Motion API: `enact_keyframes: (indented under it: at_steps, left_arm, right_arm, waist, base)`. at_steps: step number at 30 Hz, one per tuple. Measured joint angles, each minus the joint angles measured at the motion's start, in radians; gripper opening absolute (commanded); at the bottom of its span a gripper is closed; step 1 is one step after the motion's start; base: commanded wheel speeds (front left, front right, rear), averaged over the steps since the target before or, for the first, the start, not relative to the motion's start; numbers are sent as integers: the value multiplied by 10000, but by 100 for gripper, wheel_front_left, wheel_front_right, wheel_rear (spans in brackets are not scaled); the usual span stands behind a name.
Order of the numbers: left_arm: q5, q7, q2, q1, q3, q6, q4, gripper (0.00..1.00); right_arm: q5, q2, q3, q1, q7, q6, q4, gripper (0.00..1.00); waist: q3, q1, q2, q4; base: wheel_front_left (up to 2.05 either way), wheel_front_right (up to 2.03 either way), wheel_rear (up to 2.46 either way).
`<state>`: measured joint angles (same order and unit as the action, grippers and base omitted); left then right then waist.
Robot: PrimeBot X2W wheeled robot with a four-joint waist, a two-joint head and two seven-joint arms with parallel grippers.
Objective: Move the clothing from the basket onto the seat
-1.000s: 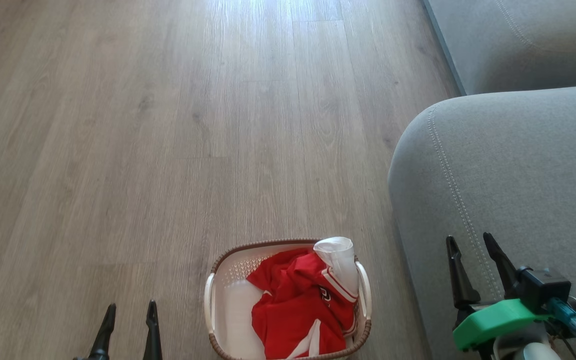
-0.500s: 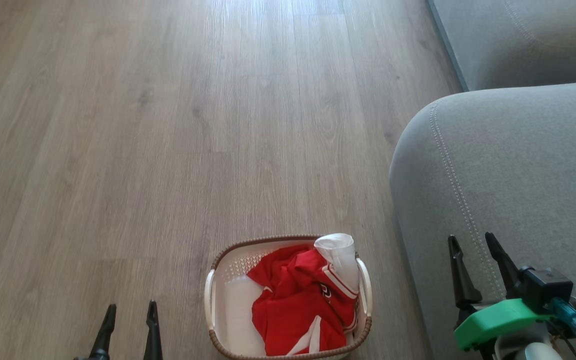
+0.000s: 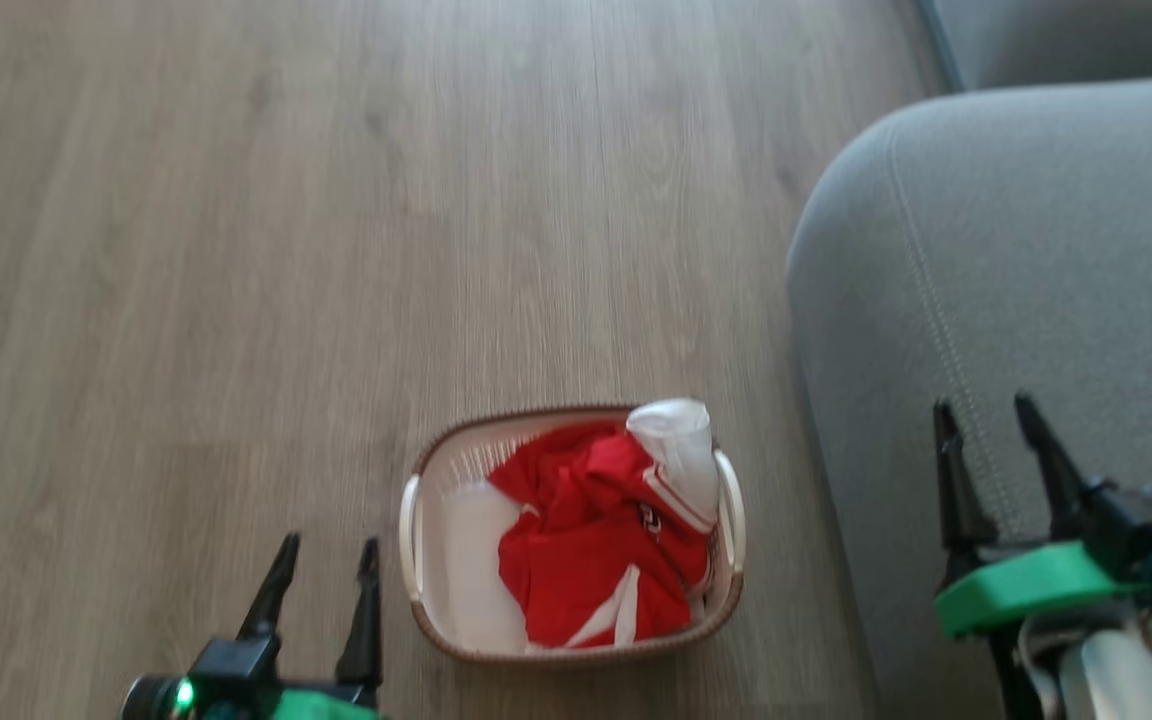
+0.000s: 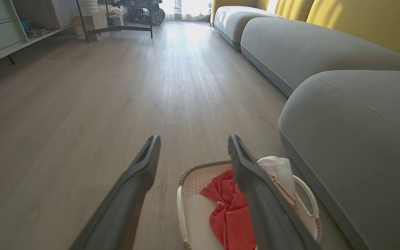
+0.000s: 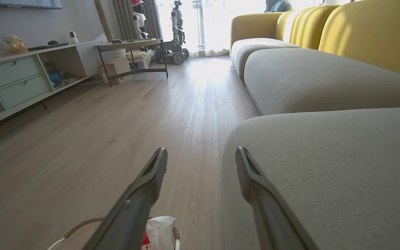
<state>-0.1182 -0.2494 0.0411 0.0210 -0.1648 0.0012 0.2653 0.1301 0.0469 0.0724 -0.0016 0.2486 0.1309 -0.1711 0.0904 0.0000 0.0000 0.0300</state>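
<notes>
The cream basket (image 3: 526, 413) with a brown rim stands on the floor just left of the seat (image 3: 1036, 250), a large grey cushion. The clothing (image 3: 586, 560), crumpled red fabric with white stripes and a white sleeve (image 3: 681, 450), fills the basket's right half. My left gripper (image 3: 328, 545) is open and empty, close beside the basket's left handle. In the left wrist view the left gripper (image 4: 193, 137) looks over the basket (image 4: 200, 166) and clothing (image 4: 231, 211). My right gripper (image 3: 981, 403) hangs open over the seat's front edge, as the right wrist view (image 5: 201, 150) also shows.
Wood floor (image 3: 336, 250) stretches ahead and to the left. A second grey cushion (image 5: 307, 80) and yellow backrests (image 5: 370, 34) continue the sofa. Far off stand a low cabinet (image 5: 16, 83), a black-legged table (image 5: 130, 45) and another robot (image 5: 177, 31).
The head camera has tipped down, so the basket and both grippers sit higher in the picture. The left gripper has come closer to the basket's left side. Both grippers stay open.
</notes>
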Motion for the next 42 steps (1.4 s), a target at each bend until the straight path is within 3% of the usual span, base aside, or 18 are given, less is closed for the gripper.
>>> enact_keyframes:
  at_steps: [12, 23, 33, 42]
  left_arm:
    - [238, -2, -12, -3012, -1256, -337, 1616, 100]
    - [497, -4, -40, -6432, -2961, -650, 4288, 100]
    - [-669, 190, -58, -8623, -4953, -805, 6468, 100]
    - [-1398, 437, -58, -9924, -5983, -617, 7728, 100]
  right_arm:
    - [-257, 0, 548, -1895, 40, 2, 1363, 100]
    - [-445, 2, 1118, -3242, 69, 2, 2754, 100]
    - [-506, 2, 1062, -3728, 71, 2, 3444, 100]
    - [-341, 4, 840, -4087, 73, 2, 4123, 100]
  waist:
    - [2403, 0, 0, -244]
    - [4723, 1, -1, -617]
    - [6137, 1, -1, -1018]
    - [7025, 2, -1, -1555]
  base:
    - [0, 0, 0]
    - [0, 0, 0]
    - [0, 0, 0]
    - [0, 0, 0]
